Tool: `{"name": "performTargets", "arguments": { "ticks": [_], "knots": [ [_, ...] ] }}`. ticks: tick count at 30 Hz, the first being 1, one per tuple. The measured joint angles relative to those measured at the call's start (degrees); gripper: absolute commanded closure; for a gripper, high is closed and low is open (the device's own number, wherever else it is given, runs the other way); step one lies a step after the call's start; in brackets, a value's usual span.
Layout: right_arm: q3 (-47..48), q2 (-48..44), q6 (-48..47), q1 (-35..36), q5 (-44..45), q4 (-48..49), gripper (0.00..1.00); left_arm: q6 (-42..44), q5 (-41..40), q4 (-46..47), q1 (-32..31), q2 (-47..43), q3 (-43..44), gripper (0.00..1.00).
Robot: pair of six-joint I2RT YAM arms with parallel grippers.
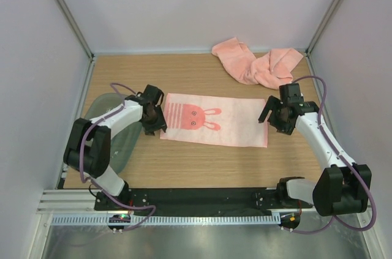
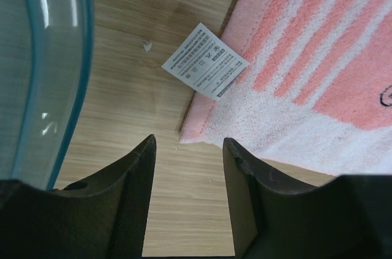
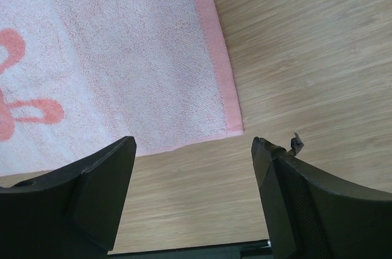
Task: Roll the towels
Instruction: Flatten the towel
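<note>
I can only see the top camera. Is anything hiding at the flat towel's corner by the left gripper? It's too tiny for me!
Observer: Yes, a small white label sticks out from the towel edge onto the table.
Operator: Is the left gripper pinching the towel?
Observer: No. The left gripper is open with nothing between its fingers. The towel's corner shows just past the tips.
Operator: And the right gripper?
Observer: The right gripper is open wide and empty too, with another towel corner just past its tips.
</note>
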Motion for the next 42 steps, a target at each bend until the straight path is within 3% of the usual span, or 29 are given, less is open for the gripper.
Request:
{"name": "performTargets", "arguments": {
  "ticks": [18,21,25,30,35,42],
  "knots": [
    [0.68,0.07,-1.25,0.0,-4.17,-0.85,0.16,-2.38,2.36,5.2,0.02,2.43,-4.42,0.64],
    [0.66,0.07,-1.2,0.0,-4.48,-0.87,0.16,-2.4,2.58,5.55,0.02,2.6,-4.42,0.71],
    [-0.2,0.07,-0.5,0.0,-5.64,0.0,0.16,-2.58,3.89,6.32,0.02,3.15,-4.22,0.88],
    [-4.33,2.91,0.85,-1.33,-9.77,2.64,0.24,-2.49,4.7,7.06,0.02,3.19,-4.28,1.0],
    [-9.07,9.16,2.14,-6.47,-12.83,4.52,0.36,-2.12,4.83,7.04,0.02,2.75,-4.48,1.0],
    [-10.01,9.55,3.61,-6.95,-12.24,5.44,0.47,-1.44,4.76,5.51,0.02,2.4,-4.48,1.0]
  ]
}}
